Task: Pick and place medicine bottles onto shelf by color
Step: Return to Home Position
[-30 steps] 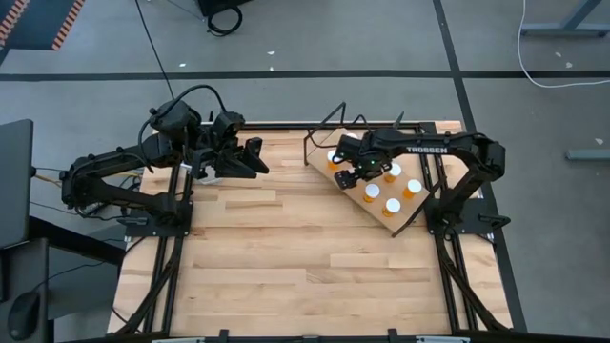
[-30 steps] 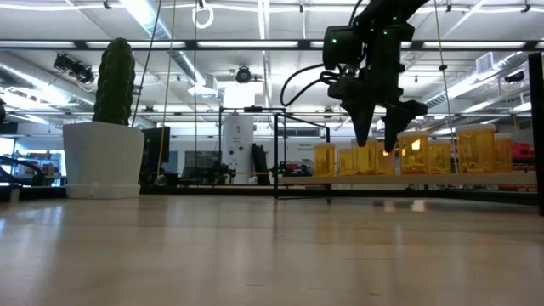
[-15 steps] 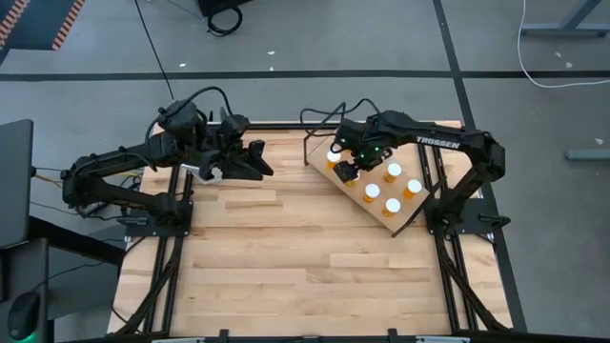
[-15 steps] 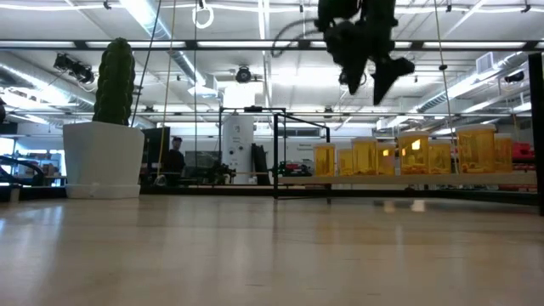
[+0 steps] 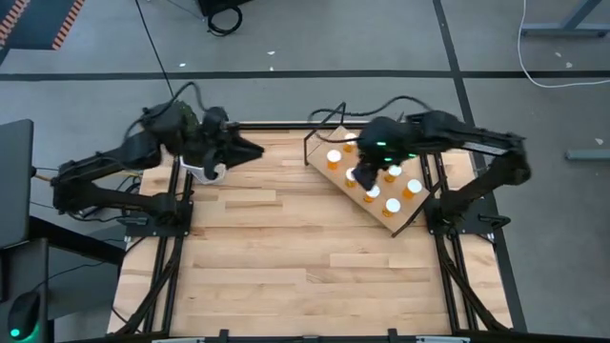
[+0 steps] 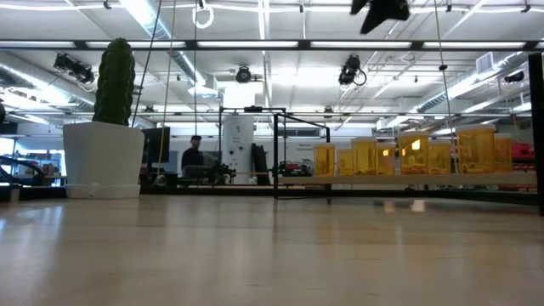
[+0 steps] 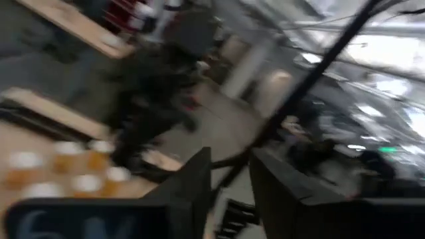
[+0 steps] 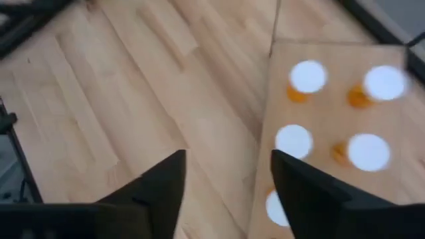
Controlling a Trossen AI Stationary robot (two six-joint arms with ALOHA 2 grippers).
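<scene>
Where the high view looks down, white-capped bottles (image 5: pixel 392 205) stand on the shelf (image 5: pixel 324 169). The right gripper (image 5: pixel 365 171) is above it, and the left gripper (image 5: pixel 250 150) is well to its left over the tabletop (image 5: pixel 286 257).
Low view: bottles (image 6: pixel 414 155) stand in a row on the shelf (image 6: pixel 408 178).
Right wrist view: fingers (image 8: pixel 159 192) spread wide, empty.
Left wrist view: fingers (image 7: pixel 192 192) narrowly parted, empty.

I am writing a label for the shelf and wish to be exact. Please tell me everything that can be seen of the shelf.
The shelf is a rectangular light-wood board on a thin black wire frame, set askew at the far right part of the tabletop. In the low view it shows edge-on, raised off the wood below. Small amber medicine bottles with white caps stand on it in rows. The right tool hangs open high above it, touching nothing.
</scene>
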